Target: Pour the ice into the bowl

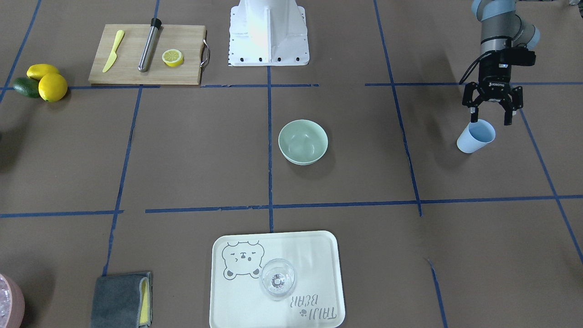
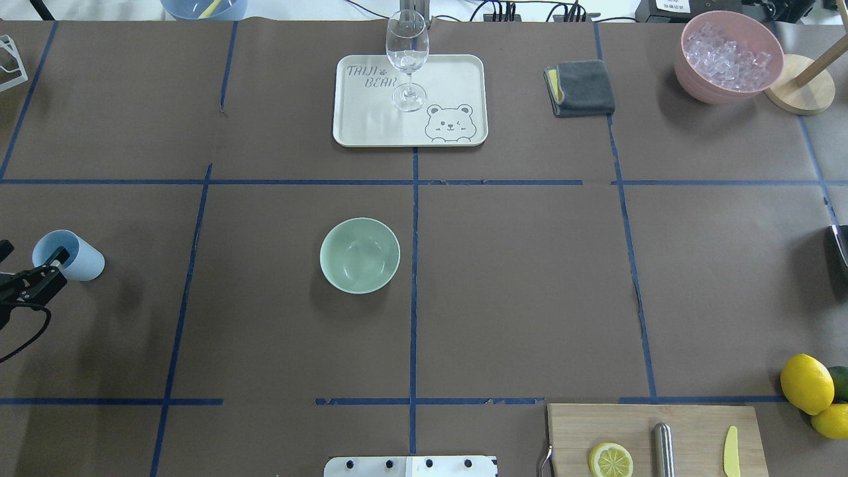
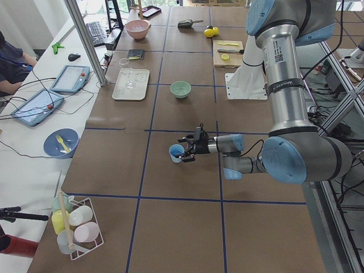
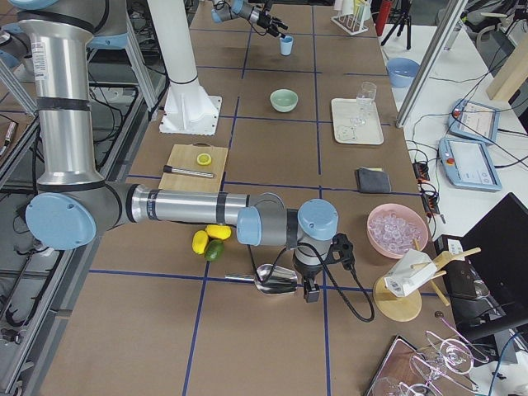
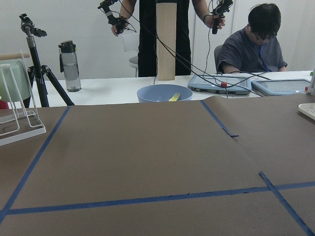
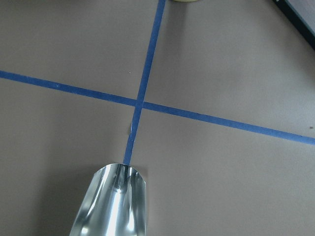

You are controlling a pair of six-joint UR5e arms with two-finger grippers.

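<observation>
The pale mint-green bowl (image 1: 303, 142) (image 2: 360, 255) stands near the table's middle, and its glossy inside looks bare. The task's ice is in view. A light blue cup (image 1: 473, 139) (image 2: 79, 255) stands at the robot's left end of the table. My left gripper (image 1: 491, 119) hangs open over its rim, one finger at the rim and the other outside it. Far off at the other end, my right gripper (image 4: 307, 290) sits by a metal scoop (image 4: 272, 280) (image 6: 112, 201). The scoop looks empty, and the jaws are open.
A pink container (image 2: 702, 86) of ice pieces stands at the far right. A tray (image 2: 371, 119) carries a wine glass (image 2: 407, 59), with a grey cloth (image 2: 582, 87) beside it. Near the robot's right lie a cutting board (image 2: 695, 424) and lemons (image 2: 807, 383).
</observation>
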